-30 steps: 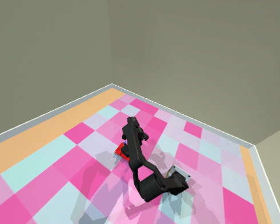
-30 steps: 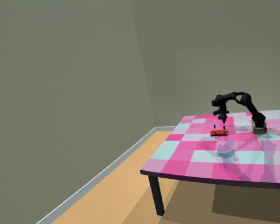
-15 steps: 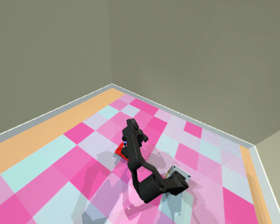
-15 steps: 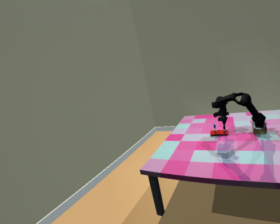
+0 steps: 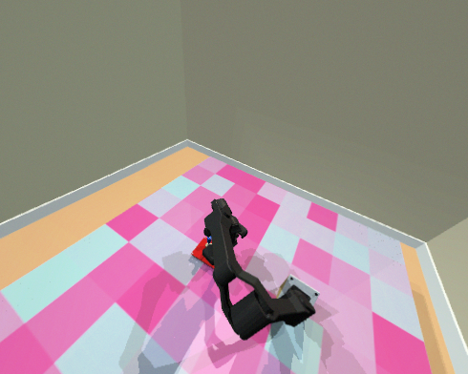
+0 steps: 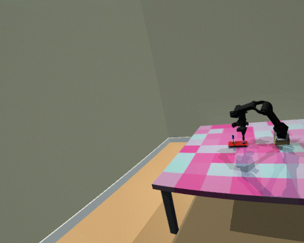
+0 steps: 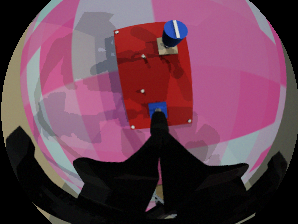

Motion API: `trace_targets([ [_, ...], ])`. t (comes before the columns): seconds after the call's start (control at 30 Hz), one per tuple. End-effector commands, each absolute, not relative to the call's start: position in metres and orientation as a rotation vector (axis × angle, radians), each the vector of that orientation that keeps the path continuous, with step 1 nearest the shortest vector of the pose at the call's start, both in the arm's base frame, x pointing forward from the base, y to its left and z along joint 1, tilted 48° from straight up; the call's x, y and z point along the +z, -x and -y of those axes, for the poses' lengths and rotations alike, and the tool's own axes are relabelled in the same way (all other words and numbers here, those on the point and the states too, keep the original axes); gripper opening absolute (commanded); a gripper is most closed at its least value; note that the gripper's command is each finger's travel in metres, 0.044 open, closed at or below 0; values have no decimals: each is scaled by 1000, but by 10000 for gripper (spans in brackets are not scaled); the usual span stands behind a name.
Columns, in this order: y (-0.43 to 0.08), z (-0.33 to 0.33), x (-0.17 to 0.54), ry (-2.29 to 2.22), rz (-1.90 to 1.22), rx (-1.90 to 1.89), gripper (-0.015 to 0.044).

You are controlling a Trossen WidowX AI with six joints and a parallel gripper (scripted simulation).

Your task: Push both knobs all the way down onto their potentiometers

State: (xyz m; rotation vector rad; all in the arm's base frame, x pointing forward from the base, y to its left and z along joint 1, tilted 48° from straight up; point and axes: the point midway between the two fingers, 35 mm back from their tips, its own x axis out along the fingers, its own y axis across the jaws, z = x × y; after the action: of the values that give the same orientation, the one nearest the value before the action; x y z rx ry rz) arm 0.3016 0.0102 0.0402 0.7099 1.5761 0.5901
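The red circuit board [image 5: 199, 249] [image 6: 237, 144] [image 7: 133, 75] lies under the arm. At its far end in the wrist view, a blue knob [image 6: 232, 136] [image 7: 172, 36] with a white line stands raised above a tan potentiometer [image 7: 167, 47]. At its near end is a blue potentiometer [image 7: 157, 107] with a black knob [image 6: 243, 138] [image 7: 159, 121]; how far down that knob sits cannot be told. My gripper [image 6: 243, 133] [image 7: 160, 133] is shut and empty, pointing down. Its fingertips are right over the black knob, touching or nearly touching it. The arm hides this end in the top view.
The arm's base plate [image 5: 306, 286] stands on the checkered table [image 5: 247, 178] [image 6: 188, 164], to the right of the board in the exterior view. The raised blue knob stands at the other end of the board from the gripper. Small pale pins [image 7: 143, 91] rise from the board between the two potentiometers.
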Motion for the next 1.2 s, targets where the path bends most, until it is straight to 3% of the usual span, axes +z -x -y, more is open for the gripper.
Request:
trace_targets([
  [0.0,-302,-11,40,-713,-1573,589,0],
  [1.17,-302,-15,37,-713,-1573,590,0],
])
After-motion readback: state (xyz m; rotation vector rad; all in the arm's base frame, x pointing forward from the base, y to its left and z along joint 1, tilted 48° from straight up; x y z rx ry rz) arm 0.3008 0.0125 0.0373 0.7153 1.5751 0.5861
